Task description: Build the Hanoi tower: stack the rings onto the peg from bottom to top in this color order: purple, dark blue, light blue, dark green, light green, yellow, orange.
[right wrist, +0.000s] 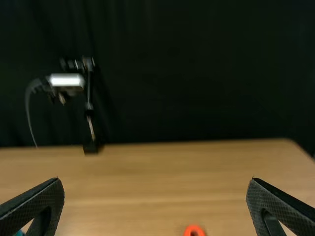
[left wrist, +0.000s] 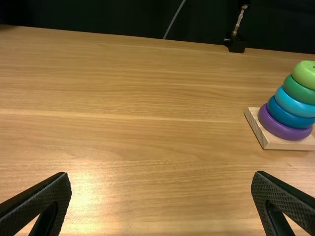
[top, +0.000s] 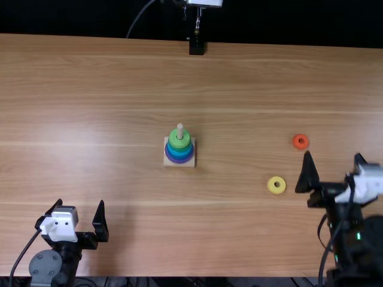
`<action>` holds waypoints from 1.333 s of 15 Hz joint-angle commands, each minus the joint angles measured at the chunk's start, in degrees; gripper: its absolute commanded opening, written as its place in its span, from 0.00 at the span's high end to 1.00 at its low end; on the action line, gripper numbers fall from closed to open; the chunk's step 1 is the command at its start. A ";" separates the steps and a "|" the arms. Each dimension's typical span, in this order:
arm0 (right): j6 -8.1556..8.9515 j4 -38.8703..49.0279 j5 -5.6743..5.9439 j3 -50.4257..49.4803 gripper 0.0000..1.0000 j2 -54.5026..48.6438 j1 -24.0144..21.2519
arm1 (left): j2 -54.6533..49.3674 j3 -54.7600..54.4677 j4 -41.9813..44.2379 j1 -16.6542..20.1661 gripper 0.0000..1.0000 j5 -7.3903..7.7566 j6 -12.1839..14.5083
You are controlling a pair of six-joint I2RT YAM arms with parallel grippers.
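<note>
Nearing its last steps, the Hanoi tower stands near the middle of the wooden table, with five of its seven rings on the peg. From the square base upward come the purple ring, the dark blue ring, the light blue ring, the dark green ring and the light green ring, all in the order asked for. Two are left: the yellow ring and the orange ring both lie flat on the wood, right of the tower and well apart from it. Yellow should go on next, orange last. The right gripper is spread wide with nothing between its fingers, near both loose rings; the left gripper is also wide and empty, off at the near left. At the far edge of the table a thin stand rises, a cable hangs beside it, and a dark curtain closes off the back. The stand sits well beyond the tower, so it seems unlikely to hinder the work. The orange ring's closeness to the right gripper could matter more: a careless sweep toward yellow might nudge it.
</note>
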 commanded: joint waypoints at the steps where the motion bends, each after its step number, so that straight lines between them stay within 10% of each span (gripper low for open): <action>1: 0.16 -6.13 1.63 3.27 0.00 10.13 1.27 | -0.67 -5.93 -4.57 -0.25 0.00 0.27 0.45; 5: 0.37 -22.90 2.48 11.88 0.00 32.72 1.45 | -0.67 -5.93 -4.57 -0.25 0.00 0.27 0.45; 16: 4.80 -22.16 3.64 14.78 0.00 55.04 5.49 | -0.67 -5.93 -4.57 -0.25 0.00 0.27 0.45; 20: 4.80 -22.27 7.64 14.70 0.00 58.73 5.75 | -0.67 -5.93 -4.57 -0.25 0.00 0.27 0.45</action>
